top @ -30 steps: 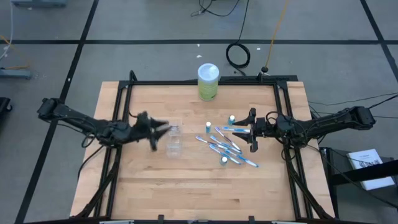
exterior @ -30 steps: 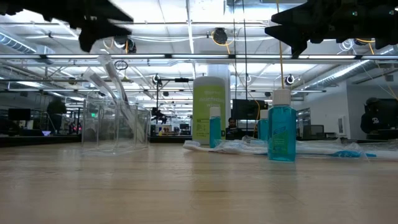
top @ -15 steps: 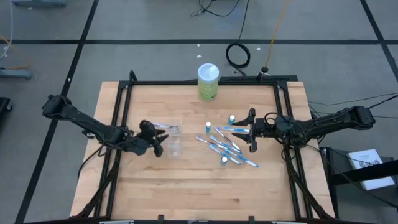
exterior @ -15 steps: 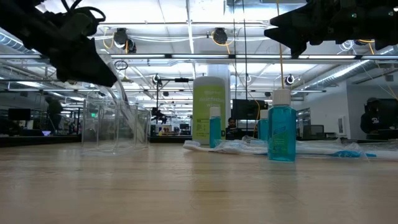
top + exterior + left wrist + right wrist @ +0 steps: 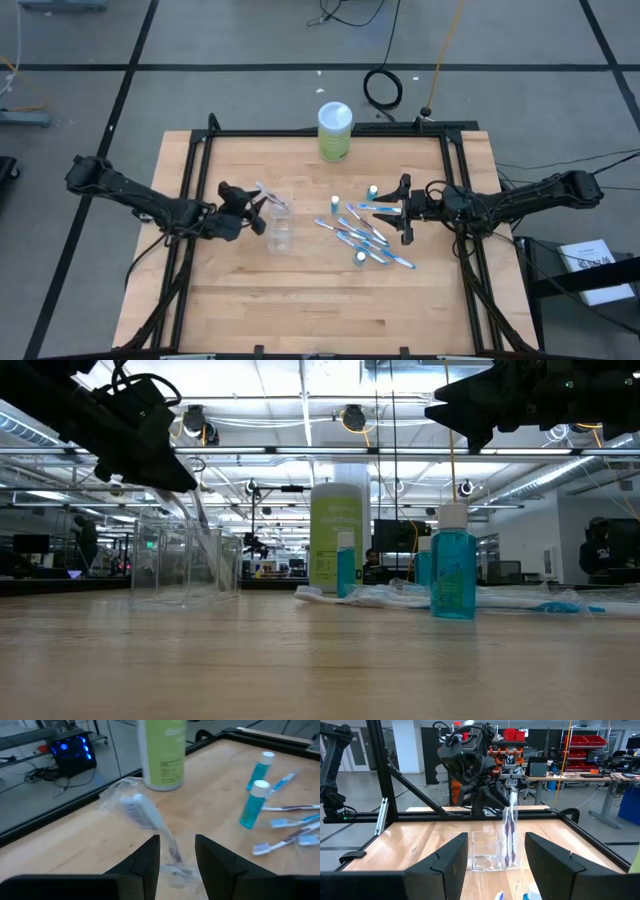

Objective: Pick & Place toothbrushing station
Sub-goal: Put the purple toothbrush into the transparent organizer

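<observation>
Left gripper, wrapped purple-and-white toothbrush leaning in clear cup

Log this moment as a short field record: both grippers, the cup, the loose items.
left gripper: beside the clear cup, its fingers around a wrapped toothbrush that stands in the cup
right gripper: open, empty, above the loose toothbrushes
teal tubes: upright among the brushes
green canister: far edge of table
</observation>
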Robot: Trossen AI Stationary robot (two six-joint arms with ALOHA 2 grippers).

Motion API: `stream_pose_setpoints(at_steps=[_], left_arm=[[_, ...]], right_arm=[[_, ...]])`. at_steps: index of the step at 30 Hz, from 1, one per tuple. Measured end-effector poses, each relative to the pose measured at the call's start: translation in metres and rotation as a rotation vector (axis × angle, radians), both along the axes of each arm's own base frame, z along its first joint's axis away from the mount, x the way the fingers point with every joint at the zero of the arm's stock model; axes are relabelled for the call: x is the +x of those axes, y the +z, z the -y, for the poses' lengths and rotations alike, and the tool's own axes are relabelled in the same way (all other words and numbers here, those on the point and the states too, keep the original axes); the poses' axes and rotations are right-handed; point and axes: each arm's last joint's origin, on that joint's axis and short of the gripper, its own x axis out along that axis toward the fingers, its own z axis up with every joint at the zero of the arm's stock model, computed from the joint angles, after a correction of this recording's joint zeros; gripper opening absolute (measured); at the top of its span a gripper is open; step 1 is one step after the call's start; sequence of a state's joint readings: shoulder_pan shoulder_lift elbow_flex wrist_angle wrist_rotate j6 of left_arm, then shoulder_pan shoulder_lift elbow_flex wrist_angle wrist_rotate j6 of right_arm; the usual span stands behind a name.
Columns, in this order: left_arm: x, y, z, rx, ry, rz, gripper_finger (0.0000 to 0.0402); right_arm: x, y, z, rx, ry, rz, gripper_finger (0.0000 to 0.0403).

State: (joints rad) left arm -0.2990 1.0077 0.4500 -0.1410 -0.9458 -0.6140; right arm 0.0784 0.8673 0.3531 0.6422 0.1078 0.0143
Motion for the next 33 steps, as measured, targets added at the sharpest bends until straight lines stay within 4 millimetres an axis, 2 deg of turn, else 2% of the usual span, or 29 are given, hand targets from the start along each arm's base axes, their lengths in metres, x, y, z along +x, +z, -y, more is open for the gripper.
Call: stream_pose_setpoints(at_steps=[13,20,23,26,29,33], left_arm=[[-0.001,-0.003,-0.010,-0.096,0.088,0.043,0.0129],[0.006,0.019,-0.003,-0.041,-0.062,0.152,0.0129],[0.007,0.032,0.000,-0.036,-0.131,0.234,0.0129],[0.008,0.043,0.004,-0.034,-0.186,0.315,0.0129],[0.007,0.053,0.007,-0.022,-0.224,0.389,0.0129],[0.007,0.062,0.011,0.015,-0.255,0.445,0.0129]], right_arm=[[0.000,0.000,0.000,0.000,0.000,0.000,0.0187],[0.000,-0.004,0.000,-0.003,0.000,-0.041,0.0187],[0.001,-0.011,0.000,0.009,-0.005,-0.110,0.0187],[0.004,-0.023,0.002,0.045,-0.112,-0.225,0.0187],[0.016,-0.031,0.006,0.022,-0.223,-0.417,0.0187],[0.038,-0.046,0.006,0.063,-0.258,-0.617,0.0187]])
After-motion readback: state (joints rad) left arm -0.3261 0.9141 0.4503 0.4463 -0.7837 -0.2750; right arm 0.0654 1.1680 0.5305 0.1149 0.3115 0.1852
